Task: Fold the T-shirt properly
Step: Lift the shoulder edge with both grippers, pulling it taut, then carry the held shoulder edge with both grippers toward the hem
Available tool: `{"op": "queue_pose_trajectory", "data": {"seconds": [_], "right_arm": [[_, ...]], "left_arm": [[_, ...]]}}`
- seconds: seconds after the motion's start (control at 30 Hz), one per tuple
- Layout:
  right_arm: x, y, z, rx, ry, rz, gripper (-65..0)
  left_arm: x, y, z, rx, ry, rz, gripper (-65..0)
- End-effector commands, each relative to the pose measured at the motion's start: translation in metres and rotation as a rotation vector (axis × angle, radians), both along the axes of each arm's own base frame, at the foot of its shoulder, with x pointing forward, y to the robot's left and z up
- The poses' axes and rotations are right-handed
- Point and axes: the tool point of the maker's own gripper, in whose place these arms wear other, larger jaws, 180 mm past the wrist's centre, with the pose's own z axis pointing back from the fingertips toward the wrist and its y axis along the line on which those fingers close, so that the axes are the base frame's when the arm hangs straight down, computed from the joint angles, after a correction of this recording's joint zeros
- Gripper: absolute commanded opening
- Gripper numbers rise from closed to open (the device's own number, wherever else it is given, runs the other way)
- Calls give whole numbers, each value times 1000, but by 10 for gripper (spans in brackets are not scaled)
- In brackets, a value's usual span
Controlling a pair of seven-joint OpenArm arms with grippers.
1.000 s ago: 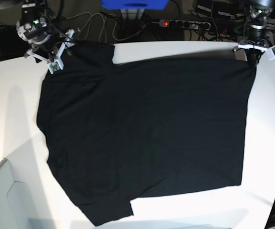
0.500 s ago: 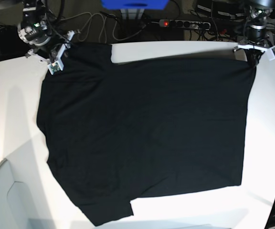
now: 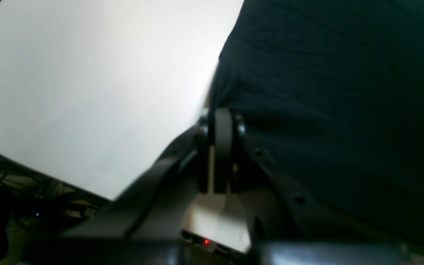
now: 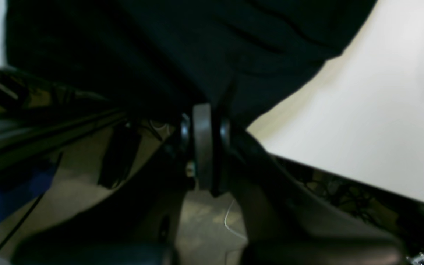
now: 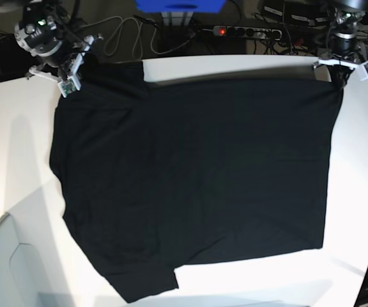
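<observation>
The black T-shirt lies spread flat, plain side up, over most of the white table. My right gripper is at the shirt's far-left corner. In the right wrist view its fingers are shut on the dark cloth at the table's back edge. My left gripper is at the far-right corner. The left wrist view shows it shut on the shirt's edge, with bare table to the left of it.
Behind the table's back edge run a power strip with a red light, loose cables and a blue box. A grey panel sits at the near-left corner. Bare white table shows on the left, right and near sides.
My right gripper has shut on the shirt's far-left corner. The left arm has stayed still.
</observation>
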Motion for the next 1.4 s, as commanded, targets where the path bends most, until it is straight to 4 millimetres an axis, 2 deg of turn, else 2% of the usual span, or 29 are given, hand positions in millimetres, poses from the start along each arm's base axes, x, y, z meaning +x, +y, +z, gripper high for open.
{"op": "queue_pose_trajectory", "data": {"seconds": [0.0,0.2,0.5,0.77,1.0,1.1,1.23,1.37], "right_arm": [[2,0,10,-3,-32,23,-646],[-12,-12,9,-24,-8,-4,-646],[-26,-7,8,5,-12,4,-646],[-24,-6,9,9,-20,1,-646],[9,6,24,63,-159,-5,-646],[27,6,31,64,-207,-4,-646],[50,5,43,63,-275,-2,-646],[74,5,56,59,-343,3,-646]], "left_arm": [[3,4,12,30,-30,-9,-650],[-4,4,9,29,-10,-9,-650],[-17,-1,9,27,19,-18,-650],[-20,-1,8,27,26,-18,-650],[-14,-1,13,34,11,-27,-650],[-2,-1,17,37,-23,-26,-650],[4,1,19,39,-38,-24,-650],[22,3,28,51,-81,-34,-650]]}}
